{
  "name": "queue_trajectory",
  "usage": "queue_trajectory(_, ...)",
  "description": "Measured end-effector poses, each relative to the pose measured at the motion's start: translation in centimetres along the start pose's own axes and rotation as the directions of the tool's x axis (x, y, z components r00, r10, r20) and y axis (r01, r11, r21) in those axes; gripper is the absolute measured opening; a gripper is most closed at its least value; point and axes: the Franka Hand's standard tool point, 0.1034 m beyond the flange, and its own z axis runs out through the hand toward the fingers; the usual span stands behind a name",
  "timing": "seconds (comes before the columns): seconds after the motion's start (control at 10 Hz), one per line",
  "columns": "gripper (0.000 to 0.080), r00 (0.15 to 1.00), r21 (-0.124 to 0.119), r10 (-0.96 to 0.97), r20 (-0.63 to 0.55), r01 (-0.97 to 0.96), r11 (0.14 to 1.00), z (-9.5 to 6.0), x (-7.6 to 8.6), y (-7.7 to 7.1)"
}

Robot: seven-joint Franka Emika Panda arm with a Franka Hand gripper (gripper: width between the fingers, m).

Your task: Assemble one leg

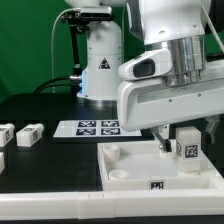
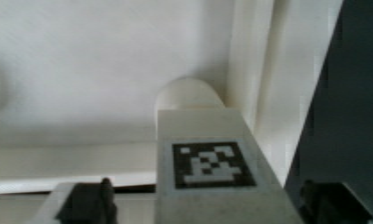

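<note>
A leg (image 1: 186,146), a small white block with a black-and-white tag, stands upright at the near corner of the large white tabletop panel (image 1: 135,172), on the exterior view's right. My gripper (image 1: 185,150) hangs over it, open, with one finger on each side of the leg. In the wrist view the leg (image 2: 208,158) lies between the two dark fingers (image 2: 85,202), with a gap showing on both sides. A rounded corner socket (image 2: 192,92) of the panel shows just beyond the leg. My gripper (image 2: 204,206) is not closed on it.
More white legs (image 1: 28,134) lie on the black table at the exterior view's left. The marker board (image 1: 98,127) lies behind the panel. The robot's white base (image 1: 100,62) stands at the back.
</note>
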Motion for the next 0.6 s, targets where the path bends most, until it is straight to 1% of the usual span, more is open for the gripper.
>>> queue_trajectory(0.1, 0.0381, 1.000, 0.000, 0.000, 0.000, 0.000, 1.000, 0.01, -0.01, 0.00)
queue_trajectory(0.2, 0.0290, 1.000, 0.000, 0.000, 0.000, 0.000, 1.000, 0.01, 0.00, 0.01)
queue_trajectory(0.4, 0.0290, 1.000, 0.000, 0.018, 0.000, -0.018, 1.000, 0.01, 0.00, 0.00)
queue_trajectory(0.5, 0.0290, 0.998, 0.001, 0.068, 0.000, -0.068, 0.998, 0.01, 0.00, 0.00)
queue_trajectory(0.6, 0.0290, 0.979, 0.007, 0.206, -0.005, -0.206, 0.979, -0.01, 0.06, 0.04)
